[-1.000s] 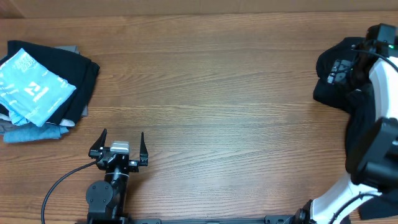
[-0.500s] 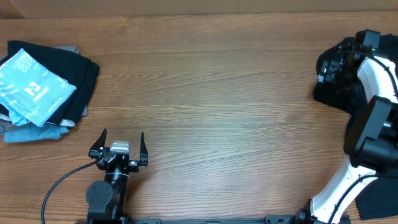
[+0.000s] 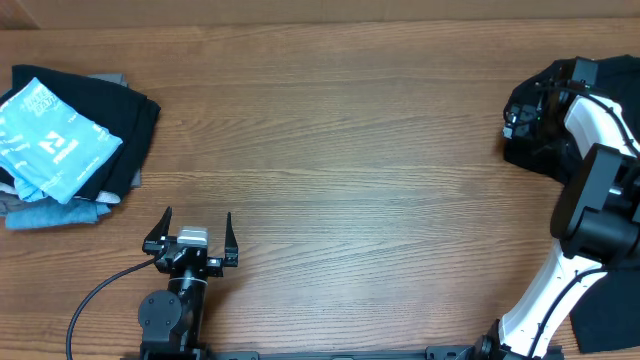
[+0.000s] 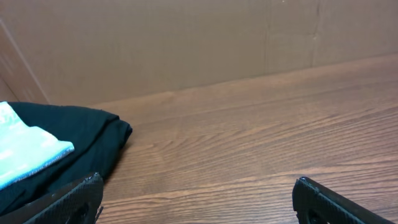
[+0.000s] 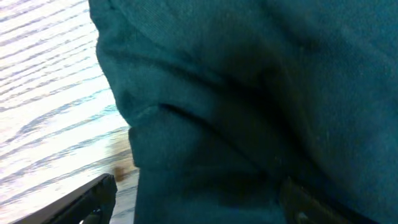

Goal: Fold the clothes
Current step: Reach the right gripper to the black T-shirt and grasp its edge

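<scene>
A plain black soft-fabric short-sleeved T-shirt (image 3: 530, 155) lay crumpled in a heap at the far right edge of the brown wooden table (image 3: 350, 150). The right gripper (image 5: 196, 196) was down on that heap with its jaws spread wide, dark fabric filling the space between them and one finger (image 5: 93, 193) over bare table wood. The left gripper (image 3: 198, 218) stood wide too, holding nothing, near the table's front edge. A stack of folded garments (image 3: 135, 120), topped by a light-blue one with white print (image 3: 50, 140), sat at the table's left edge.
</scene>
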Robot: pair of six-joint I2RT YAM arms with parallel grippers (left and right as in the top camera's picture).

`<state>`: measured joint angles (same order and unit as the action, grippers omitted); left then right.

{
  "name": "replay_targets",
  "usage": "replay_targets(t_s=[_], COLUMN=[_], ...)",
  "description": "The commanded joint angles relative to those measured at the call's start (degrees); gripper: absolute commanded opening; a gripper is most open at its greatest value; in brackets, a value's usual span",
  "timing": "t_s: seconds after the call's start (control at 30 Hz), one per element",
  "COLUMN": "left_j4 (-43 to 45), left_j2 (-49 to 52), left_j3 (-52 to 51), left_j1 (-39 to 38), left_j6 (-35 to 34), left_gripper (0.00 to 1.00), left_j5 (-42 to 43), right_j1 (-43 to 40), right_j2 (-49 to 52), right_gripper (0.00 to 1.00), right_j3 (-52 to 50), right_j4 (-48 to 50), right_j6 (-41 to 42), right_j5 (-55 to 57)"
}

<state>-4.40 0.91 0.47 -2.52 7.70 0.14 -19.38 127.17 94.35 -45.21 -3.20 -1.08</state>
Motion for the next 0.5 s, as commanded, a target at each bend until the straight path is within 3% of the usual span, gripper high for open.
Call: replay_targets(t_s=[0.0, 0.1, 0.23, 0.4, 0.47], left_j4=[0.0, 0.0, 0.0, 0.0, 0.0], left_j2=[-0.17, -0.17, -0.17, -0.17, -0.17], left_j3=[-0.2, -0.2, -0.2, -0.2, -0.2], left_j1=[0.0, 0.0, 0.0, 0.0, 0.0], left_j6=[0.9, 0.9, 0.9, 0.9, 0.9], left_gripper=[1.0, 1.0, 1.0, 1.0, 1.0], left_j5=[-0.57, -0.57, -0.57, -0.57, -0.57], right_j1=[-0.2, -0.2, -0.2, -0.17, -0.17], right_j2=[1.97, 1.97, 1.97, 1.97, 1.97], right_gripper=[0.87, 0.83, 0.68, 0.41, 0.38], right_j3=[-0.66, -0.66, -0.66, -0.63, -0.63], right_j4=[-0.24, -0.37, -1.38, -2.75, -3.13], right_j6=[0.15, 0.17, 0.15, 0.17, 0.17], right_j5=[-0.37, -0.83, -1.64, -1.64, -1.64])
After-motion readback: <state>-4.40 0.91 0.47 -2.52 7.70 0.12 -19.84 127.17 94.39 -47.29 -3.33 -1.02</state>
